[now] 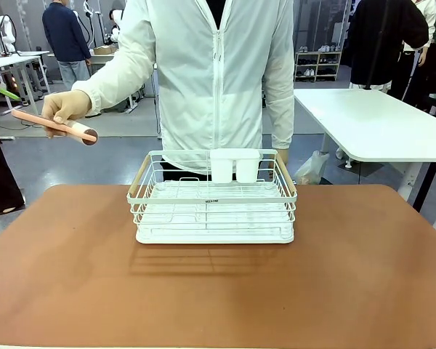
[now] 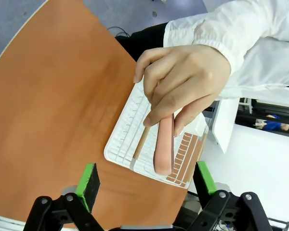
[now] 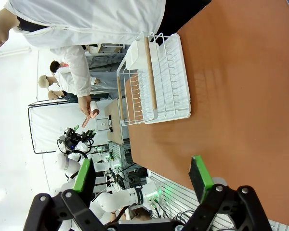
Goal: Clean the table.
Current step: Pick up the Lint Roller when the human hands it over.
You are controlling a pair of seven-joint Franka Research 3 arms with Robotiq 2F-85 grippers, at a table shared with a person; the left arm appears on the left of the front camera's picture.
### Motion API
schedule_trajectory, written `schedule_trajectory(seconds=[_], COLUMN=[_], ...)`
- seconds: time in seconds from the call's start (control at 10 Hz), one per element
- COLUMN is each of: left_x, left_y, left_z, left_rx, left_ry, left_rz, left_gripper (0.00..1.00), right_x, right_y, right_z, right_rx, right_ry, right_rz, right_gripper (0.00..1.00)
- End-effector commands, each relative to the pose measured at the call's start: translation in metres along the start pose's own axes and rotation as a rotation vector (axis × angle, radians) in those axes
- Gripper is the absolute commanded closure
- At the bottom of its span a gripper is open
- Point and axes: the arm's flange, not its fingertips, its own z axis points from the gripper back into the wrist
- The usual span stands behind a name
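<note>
**A:** Which surface should you note first, and where does it lie?

**B:** Note the table [image 1: 225, 291], a smooth, matte, reddish-brown top with rounded corners. It spans the whole foreground of the front view and lies beneath both wrist cameras. Beyond it you see a grey floor [image 1: 80, 156] and, at far right, a white-topped table with metal legs [image 1: 378, 120].

**A:** What stands on it?

**B:** A white wire dish rack [image 1: 214, 203] with pale wooden side handles sits on a white drip tray, towards the far middle of the top. A white plastic cutlery cup [image 1: 235, 166] with two compartments hangs at its far rail. You cannot tell what the cup contains.

**A:** And the person?

**B:** The person stands just behind the rack in a white zipped jacket. The person's hand [image 1: 64, 107] holds a smooth pink cylindrical stick with a dark end [image 1: 54, 125], raised in the air to the left of the rack.

**A:** How do the jaws stand?

**B:** The left gripper [image 2: 147, 179] has its green pads spread wide and grasps nothing. The stick hangs ahead of it, apart from both pads. The right gripper [image 3: 142, 174] is likewise parted and unloaded, above the table with the rack ahead.
</note>
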Motion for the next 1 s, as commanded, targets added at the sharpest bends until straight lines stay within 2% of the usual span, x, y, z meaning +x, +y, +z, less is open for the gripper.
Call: schedule_trajectory(seconds=[0.0, 0.9], left_x=[-0.007, 0.01], left_y=[-0.003, -0.009], left_z=[-0.015, -0.048], left_rx=[0.0, -0.052], left_ry=[-0.058, -0.095], left_rz=[0.016, 0.091], left_gripper=[0.0, 0.0], right_x=[-0.001, -0.001], right_y=[0.003, 0.003], right_z=[0.001, 0.001], right_rx=[0.01, 0.01], right_ry=[-0.001, -0.001], right_rz=[-0.001, -0.001], right_gripper=[0.0, 0.0])
